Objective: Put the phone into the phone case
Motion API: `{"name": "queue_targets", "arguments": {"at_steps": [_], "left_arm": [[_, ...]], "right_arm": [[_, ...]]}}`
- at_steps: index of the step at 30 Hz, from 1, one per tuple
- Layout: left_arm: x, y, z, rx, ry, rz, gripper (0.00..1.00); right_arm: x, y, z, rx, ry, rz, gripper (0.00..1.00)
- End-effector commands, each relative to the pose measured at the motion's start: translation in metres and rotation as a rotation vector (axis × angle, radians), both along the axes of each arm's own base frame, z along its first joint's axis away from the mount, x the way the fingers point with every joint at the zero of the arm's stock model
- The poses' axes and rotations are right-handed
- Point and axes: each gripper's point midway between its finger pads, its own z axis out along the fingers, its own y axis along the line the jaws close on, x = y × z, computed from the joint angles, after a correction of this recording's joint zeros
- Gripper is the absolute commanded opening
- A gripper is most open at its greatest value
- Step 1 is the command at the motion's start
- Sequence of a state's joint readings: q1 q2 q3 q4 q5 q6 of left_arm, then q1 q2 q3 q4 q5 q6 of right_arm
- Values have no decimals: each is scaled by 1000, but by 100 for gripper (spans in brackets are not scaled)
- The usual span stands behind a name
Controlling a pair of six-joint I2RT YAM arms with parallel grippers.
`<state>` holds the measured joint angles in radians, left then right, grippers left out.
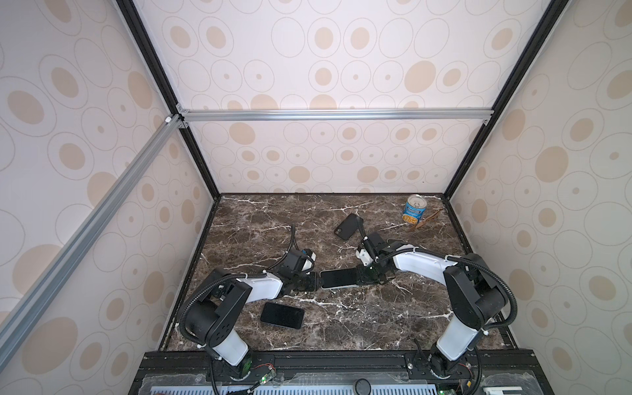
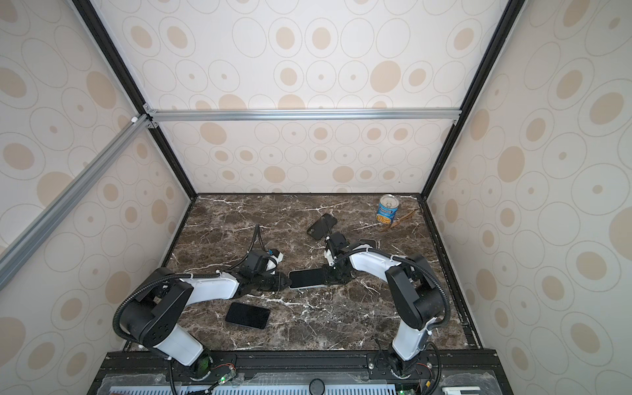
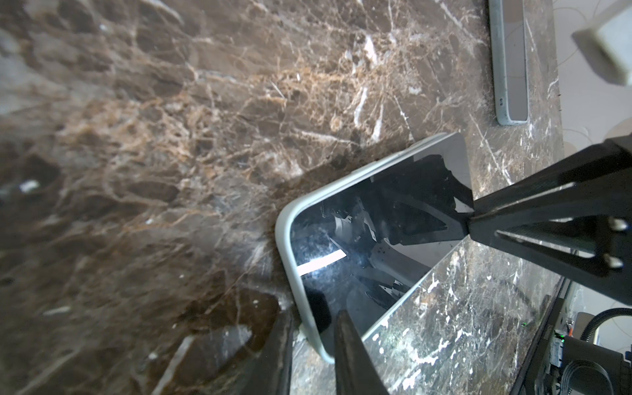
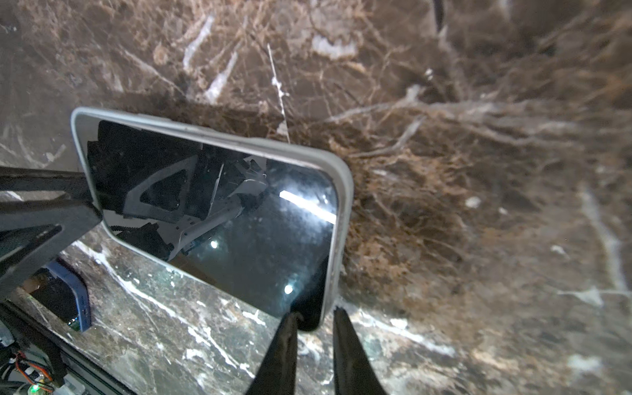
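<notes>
At the centre of the dark brown marble tabletop (image 1: 359,325), in both top views, the glossy dark-screened, pale-rimmed phone (image 1: 338,278) (image 2: 306,278) is being held lengthwise between the two arms, screen up. The left gripper (image 1: 317,281) is pinching one short end; in the left wrist view its two black fingers (image 3: 349,359) are pressing on either side of the pale rim near a corner. The right gripper (image 1: 359,278) is meeting the opposite short end; in the right wrist view its jaws are standing narrow about a corner of the pale-rimmed phone (image 4: 222,212), seemingly nipping it, though a sliver of gap beside one finger (image 4: 349,355) is leaving the contact unclear. A black rectangular phone case (image 1: 348,226) is lying well apart, farther back. A second flat black phone (image 1: 282,315) is lying near the left arm. A blue-labelled tin can (image 1: 415,209) is standing upright in the far right corner
</notes>
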<state>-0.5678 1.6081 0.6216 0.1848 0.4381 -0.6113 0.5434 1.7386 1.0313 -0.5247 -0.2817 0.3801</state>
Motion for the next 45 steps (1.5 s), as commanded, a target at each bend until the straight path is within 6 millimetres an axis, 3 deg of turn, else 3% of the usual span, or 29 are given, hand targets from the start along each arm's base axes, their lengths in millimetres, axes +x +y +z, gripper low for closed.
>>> {"name": "queue_targets", "arguments": {"at_steps": [1, 15, 45], "left_arm": [[-8, 2, -12, 21, 40, -6, 23], [-7, 1, -13, 21, 44, -5, 23], [-7, -1, -16, 18, 55, -12, 22]], "right_arm": [[-20, -17, -30, -88, 93, -1, 19], [-22, -30, -45, -168, 114, 17, 17], [-27, -39, -54, -216, 120, 24, 18]]}}
